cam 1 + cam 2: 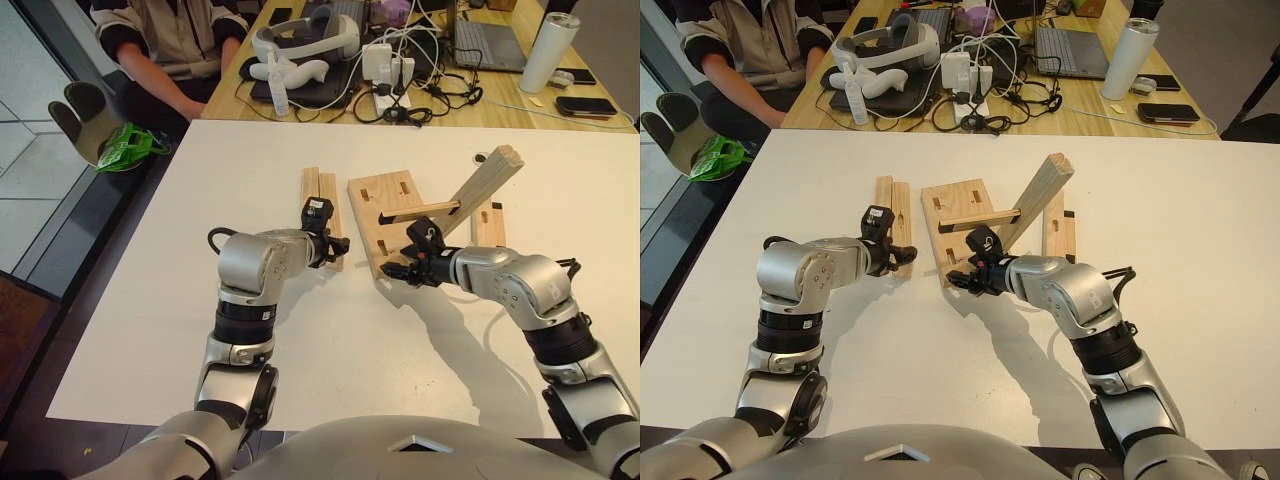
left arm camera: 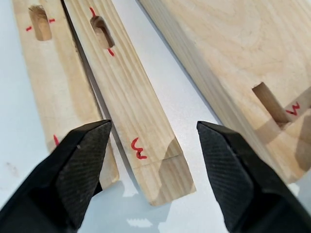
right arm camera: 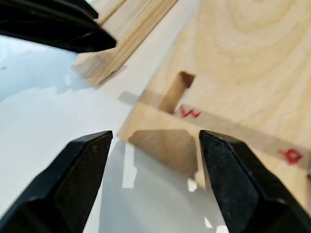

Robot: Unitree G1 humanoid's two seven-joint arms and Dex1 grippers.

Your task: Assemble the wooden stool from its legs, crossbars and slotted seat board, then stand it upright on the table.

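Note:
The slotted seat board [image 1: 385, 210] lies flat mid-table, with one leg [image 1: 488, 180] rising tilted from its right side and a crossbar [image 1: 420, 211] running from that leg across the board. Two loose legs [image 1: 322, 195] lie side by side to the left of the board; more wooden pieces [image 1: 487, 222] lie on its right. My left gripper [image 2: 153, 170] is open, straddling the near end of the leg marked 3 [image 2: 141, 131]. At the board's near corner [image 3: 233, 73], beside a slot [image 3: 177, 92], my right gripper [image 3: 155, 179] is open and holds nothing.
A wooden desk [image 1: 500, 100] behind the white table holds a headset [image 1: 305, 40], cables, a laptop, a tumbler [image 1: 548, 50] and phones. A person sits at the back left. The white table [image 1: 150, 340] has free room at the front and left.

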